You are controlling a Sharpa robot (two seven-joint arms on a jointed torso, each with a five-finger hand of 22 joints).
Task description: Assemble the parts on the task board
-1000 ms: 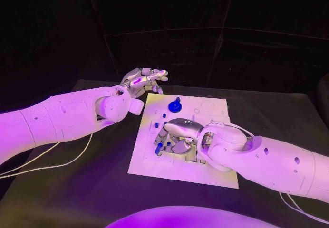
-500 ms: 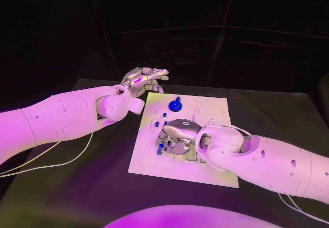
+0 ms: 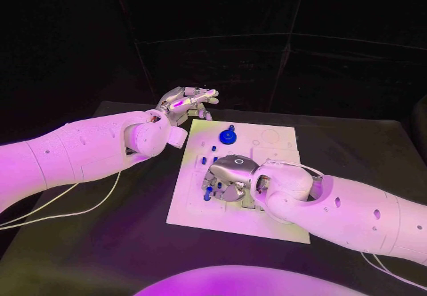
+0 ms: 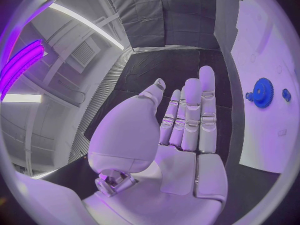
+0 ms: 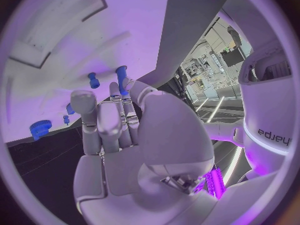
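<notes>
1. Black cloth covers the table (image 3: 107, 246) and dark panels close off the room behind, as the right hand (image 3: 228, 177) works low over the white task board (image 3: 276, 219).
2. Its silver fingers (image 5: 119, 112) curl round an upright blue peg (image 5: 121, 78); whether the peg is truly pinched or only touched cannot be told.
3. A slip looks likeliest: smooth metal fingers on a small, slick plastic cylinder could tip it or drop it.
4. Crowding adds risk, since a shorter blue peg (image 5: 94, 80) stands just beside and could be knocked.
5. Farther up the flat, matte board sits a toothed blue gear (image 3: 228, 137), round with a raised hub.
6. Beyond the board's far left corner the left hand (image 3: 185, 102) hovers, fingers extended, holding nothing.
</notes>
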